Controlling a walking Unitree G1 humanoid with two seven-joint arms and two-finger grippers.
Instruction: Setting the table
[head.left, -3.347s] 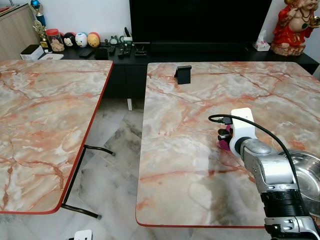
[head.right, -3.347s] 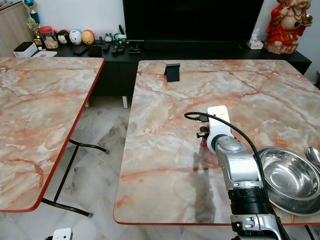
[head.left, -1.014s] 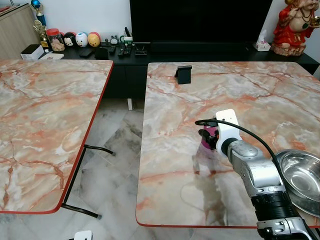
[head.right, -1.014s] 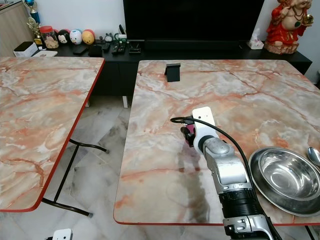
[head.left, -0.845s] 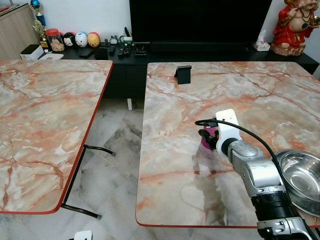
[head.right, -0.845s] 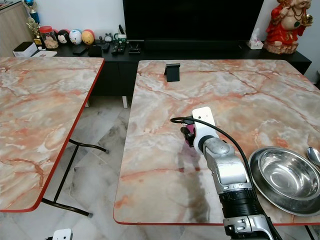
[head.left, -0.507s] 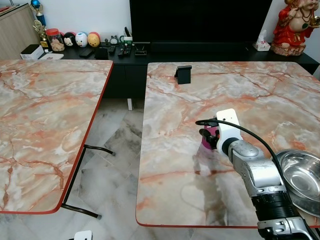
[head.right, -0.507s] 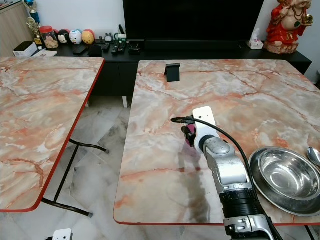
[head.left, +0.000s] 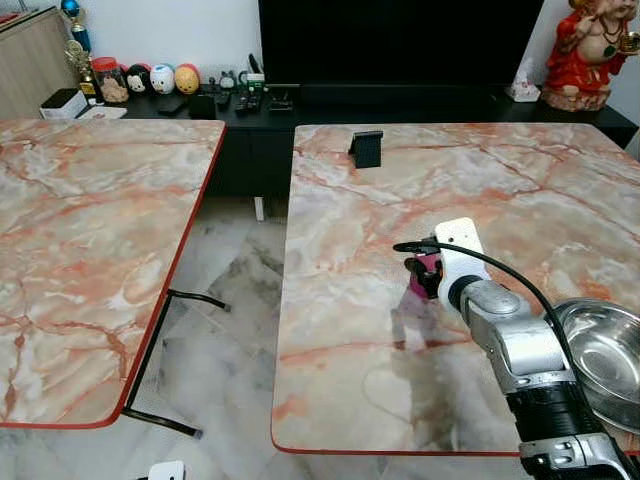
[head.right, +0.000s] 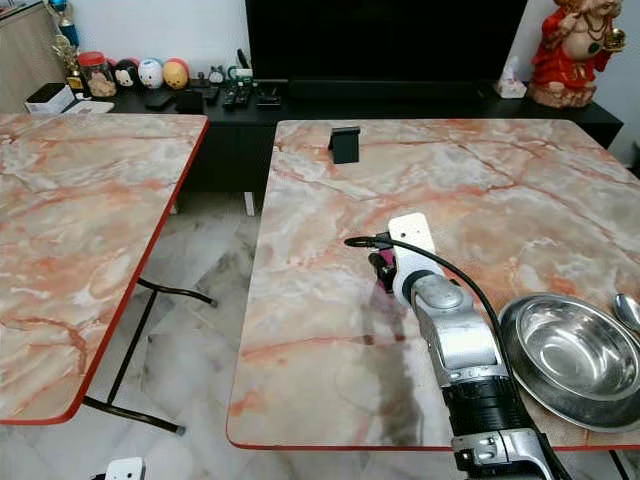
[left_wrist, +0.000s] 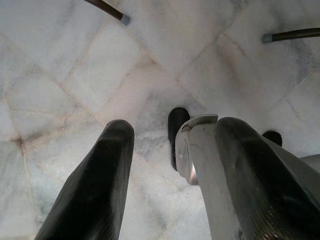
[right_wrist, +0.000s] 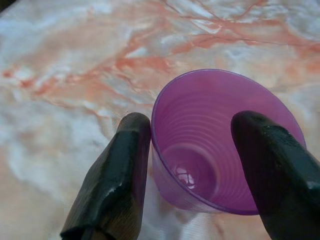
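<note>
Since 3.3 s ago the right gripper (right_wrist: 187, 150) has carried the purple cup (right_wrist: 225, 145) leftward; its 2 fingers stand apart at the rim, 1 inside. Withdrawing unevenly could tip this light cup.

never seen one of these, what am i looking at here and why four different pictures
It is a humanoid robot setting a table. Two pictures come from a stereo camera on its head, looking down. They show its silver right arm reaching over a marble table, with a steel bowl near the table's front right corner and a small black stand at the far side. The other two come from cameras on its wrists. The right pincer has its two black fingers on either side of a purple plastic cup; one finger touches the rim. The left pincer hangs idle over the tiled floor, fingers apart.
</note>
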